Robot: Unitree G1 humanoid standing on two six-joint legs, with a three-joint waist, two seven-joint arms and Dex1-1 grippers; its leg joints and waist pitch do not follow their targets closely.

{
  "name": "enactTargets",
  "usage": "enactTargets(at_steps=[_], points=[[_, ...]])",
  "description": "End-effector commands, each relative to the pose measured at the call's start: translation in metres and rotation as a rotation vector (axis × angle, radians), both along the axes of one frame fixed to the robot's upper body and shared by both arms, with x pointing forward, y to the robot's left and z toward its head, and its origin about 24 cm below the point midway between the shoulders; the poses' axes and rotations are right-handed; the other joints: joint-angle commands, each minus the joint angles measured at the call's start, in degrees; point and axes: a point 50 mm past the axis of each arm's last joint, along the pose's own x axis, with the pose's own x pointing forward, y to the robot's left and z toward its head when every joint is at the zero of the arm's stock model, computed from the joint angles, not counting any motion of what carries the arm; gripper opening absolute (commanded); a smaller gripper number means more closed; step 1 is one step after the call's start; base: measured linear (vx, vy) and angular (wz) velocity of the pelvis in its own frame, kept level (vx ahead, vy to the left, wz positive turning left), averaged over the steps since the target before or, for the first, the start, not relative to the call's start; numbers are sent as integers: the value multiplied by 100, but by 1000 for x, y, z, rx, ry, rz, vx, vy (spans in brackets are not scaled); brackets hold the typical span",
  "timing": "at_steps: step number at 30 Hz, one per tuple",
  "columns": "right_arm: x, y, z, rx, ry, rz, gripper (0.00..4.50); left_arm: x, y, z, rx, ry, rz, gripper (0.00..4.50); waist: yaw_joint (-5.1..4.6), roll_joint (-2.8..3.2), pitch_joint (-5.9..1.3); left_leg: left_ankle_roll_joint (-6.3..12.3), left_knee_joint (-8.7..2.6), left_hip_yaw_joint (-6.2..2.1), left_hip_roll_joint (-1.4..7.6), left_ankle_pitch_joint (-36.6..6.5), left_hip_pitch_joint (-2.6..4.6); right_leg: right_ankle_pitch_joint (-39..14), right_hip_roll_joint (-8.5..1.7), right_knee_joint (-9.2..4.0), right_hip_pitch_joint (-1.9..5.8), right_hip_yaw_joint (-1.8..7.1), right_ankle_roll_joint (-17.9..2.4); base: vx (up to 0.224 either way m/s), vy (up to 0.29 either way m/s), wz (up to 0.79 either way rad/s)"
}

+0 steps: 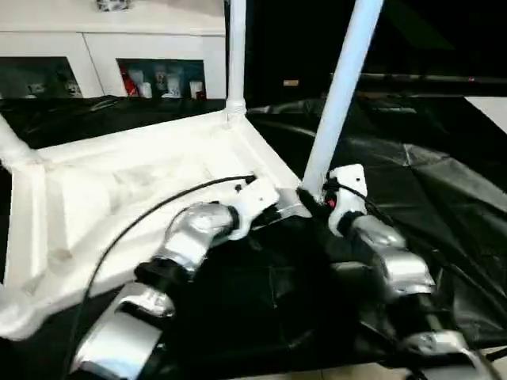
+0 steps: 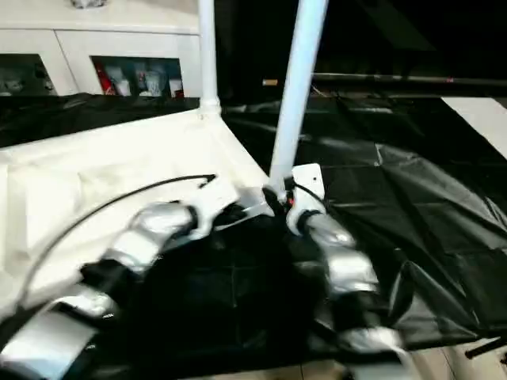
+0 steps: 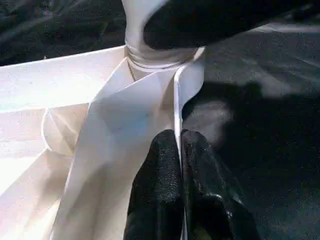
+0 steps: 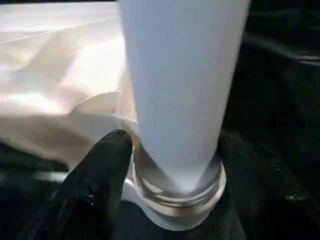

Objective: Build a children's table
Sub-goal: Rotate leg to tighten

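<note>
The children's table lies upside down, its white top [image 1: 135, 190] showing its ribbed underside. One leg [image 1: 236, 55] stands upright in the far corner socket. Another leg [image 1: 342, 87] leans in the near right corner socket [image 4: 175, 200], and a third leg [image 1: 12, 144] shows at the left edge. My left gripper [image 3: 179, 137] is shut on the top's thin rim [image 3: 176, 95] just beside that near right corner. My right gripper [image 1: 318, 198] stands open around the foot of the leaning leg, with one black finger [image 4: 95, 185] next to the collar. Its other finger is lost against the dark cloth.
The table top rests on a large work table draped in creased black cloth [image 1: 428, 182], with bare cloth to the right and front. A white cabinet with glass doors [image 1: 158, 63] stands behind. A black cable [image 1: 150, 210] arcs over my left forearm.
</note>
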Motion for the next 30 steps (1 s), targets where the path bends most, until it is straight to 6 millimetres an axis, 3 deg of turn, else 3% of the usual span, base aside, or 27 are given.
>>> enactTargets(at_steps=[1, 8, 11, 12, 13, 17, 18, 19, 20, 30], points=[[-5, -4, 9, 14, 11, 125, 297, -7, 12, -3, -69, 31, -48, 0, 35, -76, -285, 379, -360, -133, 257, -999, 45, -1076, -404, -476, 235, 249, -1027, 0, 0, 0], [-16, -8, 12, -20, 37, 325, 297, -13, 27, -1, -64, 52, -127, 0, 16, -54, -287, 284, -358, -128, 277, -1034, 56, -1093, -408, -462, 196, 249, -1141, 0, 0, 0], [-17, -6, 12, -29, 38, 366, 297, -16, 29, 0, -76, 67, -166, 0, 12, -62, -292, 294, -354, -126, 275, -956, 39, -932, -412, -433, 210, 254, -1197, 0, 0, 0], [-17, -5, 12, -29, 36, 372, 297, -17, 28, 0, -80, 71, -175, 0, 9, -106, -294, 308, -349, -118, 272, -947, 37, -931, -409, -435, 210, 252, -1201, 0, 0, 0], [-16, -4, 12, -30, 31, 382, 297, -19, 28, 0, -86, 78, -191, 0, 19, -82, -302, 324, -339, -117, 276, -869, 42, -859, -419, -418, 207, 258, -1231, 0, 0, 0], [-14, -2, 10, -47, 22, 386, 297, -20, 28, 0, -82, 82, -202, 0, 35, -73, -307, 354, -332, -108, 280, -765, 49, -639, -410, -392, 207, 256, -1289, 0, 0, 0], [-14, -2, 10, -47, 22, 386, 282, -20, 28, 0, -82, 82, -202, 0, 39, -72, -309, 366, -329, -107, 277, -706, 44, -537, -405, -377, 214, 256, -1305, 0, 0, 0], [-13, -3, 10, -49, 15, 385, 272, -21, 28, 0, -81, 82, -203, 0, 36, -135, -309, 387, -325, -98, 274, -698, 39, -520, -400, -380, 219, 256, -1298, 0, 0, 0], [-13, -3, 10, -48, 7, 388, 263, -22, 28, -1, -80, 85, -208, 0, 53, -108, -312, 404, -319, -100, 272, -677, 43, -514, -415, -369, 221, 259, -1303, 0, 0, 0], [-13, -5, 6, -66, 0, 394, 201, -23, 32, -2, -66, 88, -201, 0, 48, -118, -309, 446, -311, -96, 267, -668, 44, -563, -401, -367, 222, 257, -1273, 0, 0, 0]])
